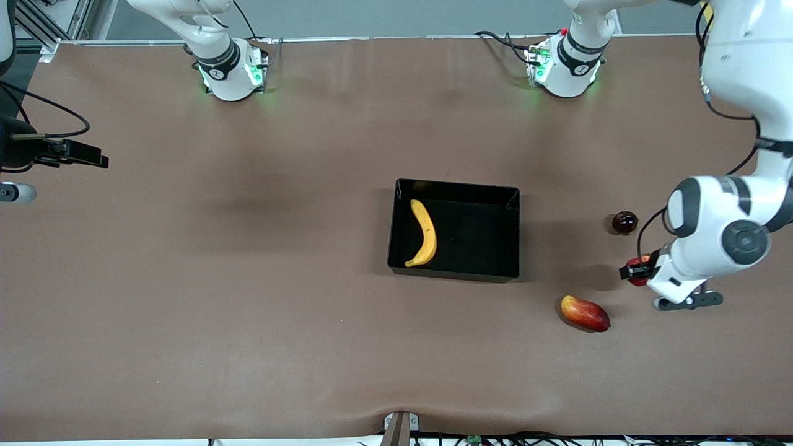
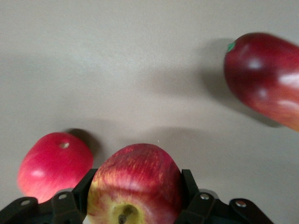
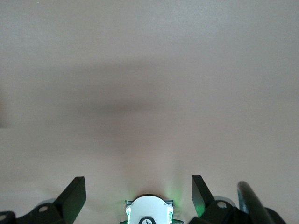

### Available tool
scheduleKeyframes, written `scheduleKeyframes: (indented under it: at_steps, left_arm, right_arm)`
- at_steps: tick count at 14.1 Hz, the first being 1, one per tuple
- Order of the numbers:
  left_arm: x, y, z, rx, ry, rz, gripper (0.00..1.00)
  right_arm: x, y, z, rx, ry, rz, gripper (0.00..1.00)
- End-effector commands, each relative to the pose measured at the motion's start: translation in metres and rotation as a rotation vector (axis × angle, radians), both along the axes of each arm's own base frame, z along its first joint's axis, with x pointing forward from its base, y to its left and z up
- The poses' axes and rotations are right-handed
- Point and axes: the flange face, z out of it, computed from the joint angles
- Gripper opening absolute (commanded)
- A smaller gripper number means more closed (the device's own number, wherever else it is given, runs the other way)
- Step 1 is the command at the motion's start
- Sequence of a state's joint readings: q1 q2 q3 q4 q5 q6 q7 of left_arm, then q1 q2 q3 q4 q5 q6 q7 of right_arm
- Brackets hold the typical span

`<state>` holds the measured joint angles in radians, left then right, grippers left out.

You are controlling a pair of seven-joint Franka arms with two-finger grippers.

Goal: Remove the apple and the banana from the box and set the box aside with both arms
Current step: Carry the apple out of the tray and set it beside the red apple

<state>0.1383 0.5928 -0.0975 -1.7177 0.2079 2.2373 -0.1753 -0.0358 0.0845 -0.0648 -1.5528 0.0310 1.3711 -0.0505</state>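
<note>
The black tray point(image 1: 514, 235) sits mid-table with the yellow banana point(image 1: 425, 234) lying in it, along the wall toward the right arm's end. My left gripper point(image 1: 634, 271) is shut on the small red apple point(image 2: 135, 184), streaked yellow with its stem dimple showing. It holds the apple over the table toward the left arm's end, between the round red fruit and the mango. The apple also shows in the front view point(image 1: 638, 267). My right gripper point(image 3: 138, 186) is open and empty, and waits at the right arm's end of the table point(image 1: 87, 155).
A red-yellow mango point(image 1: 585, 313) lies nearer the front camera than the held apple; it also shows in the left wrist view point(image 2: 264, 81). A plain round red fruit point(image 1: 624, 222) lies farther from it and shows in the left wrist view point(image 2: 53, 165). The right arm's base point(image 3: 148, 212) shows between my right fingers.
</note>
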Motion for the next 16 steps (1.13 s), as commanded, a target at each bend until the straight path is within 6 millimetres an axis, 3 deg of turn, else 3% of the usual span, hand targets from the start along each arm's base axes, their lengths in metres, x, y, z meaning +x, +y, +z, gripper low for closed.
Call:
scheduleKeyframes:
  at_steps: [1,2,3,4,5,6,11,12,13,16]
  left_arm:
    - [0.004,0.009,-0.024,0.018,-0.016,-0.027,0.00]
    - [0.004,0.009,-0.035,0.022,-0.007,-0.035,0.00]
    - [0.006,0.010,-0.037,0.038,-0.011,-0.049,0.06]
    - [0.007,0.012,-0.036,0.049,-0.017,-0.060,0.33]
    - [0.008,0.012,-0.032,0.050,-0.027,-0.045,0.76]
    - [0.012,0.015,-0.022,0.050,-0.045,-0.036,1.00]
    - [0.018,-0.007,0.092,0.075,-0.094,-0.052,1.00]
    - [0.015,-0.022,0.114,0.070,-0.099,-0.068,1.00]
    - [0.009,-0.050,0.138,0.059,-0.098,-0.082,1.00]
    - [-0.013,-0.126,0.168,0.036,-0.071,-0.049,1.00]
  right_arm:
    - [0.001,0.000,0.000,0.018,0.016,-0.019,1.00]
    - [0.001,0.003,-0.002,0.018,0.023,-0.016,1.00]
    - [0.002,0.006,-0.003,0.018,0.024,-0.009,1.00]
    - [0.001,0.006,-0.005,0.018,0.030,-0.009,1.00]
    - [0.002,0.006,-0.005,0.018,0.030,-0.011,1.00]
    - [0.002,0.006,-0.007,0.018,0.033,-0.011,1.00]
    - [0.004,0.005,-0.014,0.019,0.046,-0.013,1.00]
    - [0.004,0.006,-0.014,0.019,0.047,-0.011,1.00]
    - [0.004,0.007,-0.014,0.020,0.047,-0.011,1.00]
    - [0.004,0.008,-0.014,0.013,0.050,-0.035,1.00]
